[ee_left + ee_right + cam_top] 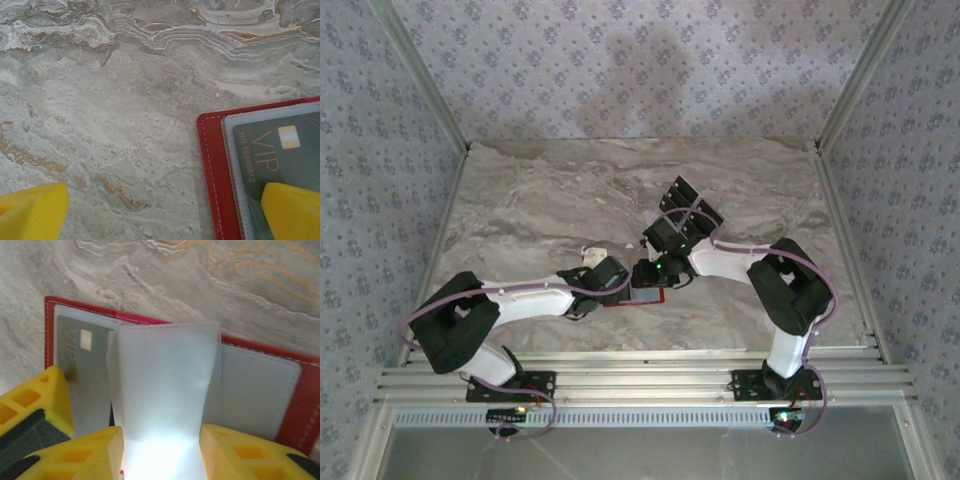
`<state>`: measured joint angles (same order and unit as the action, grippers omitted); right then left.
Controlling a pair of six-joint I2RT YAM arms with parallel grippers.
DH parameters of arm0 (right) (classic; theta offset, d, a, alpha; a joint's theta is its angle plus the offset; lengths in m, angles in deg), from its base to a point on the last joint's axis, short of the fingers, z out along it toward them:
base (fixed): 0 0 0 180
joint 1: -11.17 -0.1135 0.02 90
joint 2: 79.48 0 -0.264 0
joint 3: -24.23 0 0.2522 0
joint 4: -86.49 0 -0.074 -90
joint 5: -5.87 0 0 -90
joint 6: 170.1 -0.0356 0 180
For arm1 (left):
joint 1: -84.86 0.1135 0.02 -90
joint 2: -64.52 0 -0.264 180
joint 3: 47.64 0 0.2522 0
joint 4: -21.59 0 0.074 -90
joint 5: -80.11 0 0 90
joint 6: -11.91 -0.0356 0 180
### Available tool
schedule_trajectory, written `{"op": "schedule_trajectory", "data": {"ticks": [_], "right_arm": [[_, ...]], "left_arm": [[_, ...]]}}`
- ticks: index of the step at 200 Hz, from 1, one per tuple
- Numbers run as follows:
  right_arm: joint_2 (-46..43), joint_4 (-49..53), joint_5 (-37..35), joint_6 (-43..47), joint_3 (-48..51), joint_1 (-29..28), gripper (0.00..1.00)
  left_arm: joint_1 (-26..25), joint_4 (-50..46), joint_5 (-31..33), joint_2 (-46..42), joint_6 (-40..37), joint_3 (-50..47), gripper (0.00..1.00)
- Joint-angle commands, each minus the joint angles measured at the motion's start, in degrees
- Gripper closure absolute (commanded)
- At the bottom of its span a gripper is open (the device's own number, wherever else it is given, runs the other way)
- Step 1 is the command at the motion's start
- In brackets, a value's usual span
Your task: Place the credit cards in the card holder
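Grips a clear leaf [165,375] of the card holder [300,405] in the right hand [161,434], fingers closed on it from either side, and holds it lifted upright off the open spread. Spreads the left hand [166,190] fully apart, clamped on nothing, with one yellow finger [292,212] laid over the holder's corner; cannot tell whether pressing down or merely above it. Finds the card holder lying open and flat on the marbled surface [125,125], between the two hands toward the near middle, red cover down and pale sleeves up.

Partly done, by the look of it. Shows one VIP card [280,150], dark with pale lettering, already seated inside a clear sleeve at one end of the holder. Shows nothing inside the lifted leaf, and nothing in the pale pocket [260,390] at the other end.

Leaves more credit cards [688,203] out: a small dark fan of them on the surface just beyond the right hand, apart from the holder; cannot count them from above.

Reads as opening up a free sleeve, not yet loading it, with no card in either hand. Remaining, then: fetching each loose card, sliding it into a sleeve, and probably folding the cover shut.
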<state>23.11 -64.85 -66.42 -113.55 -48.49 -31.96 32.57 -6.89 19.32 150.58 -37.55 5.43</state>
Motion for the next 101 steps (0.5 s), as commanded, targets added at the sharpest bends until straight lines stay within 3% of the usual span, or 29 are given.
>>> {"op": "schedule_trajectory", "data": {"ticks": [1,101], "right_arm": [[2.22,-1.13,2.6,-1.7,-0.49,-0.19,0.52],[2.27,-4.37,2.72,-6.6,1.39,-0.33,0.52]], "left_arm": [[-0.7,0.22,-0.58,0.43,-0.72,-0.15,0.0],[-4.61,5.98,-1.95,-13.12,-1.86,-6.63,0.0]]}}
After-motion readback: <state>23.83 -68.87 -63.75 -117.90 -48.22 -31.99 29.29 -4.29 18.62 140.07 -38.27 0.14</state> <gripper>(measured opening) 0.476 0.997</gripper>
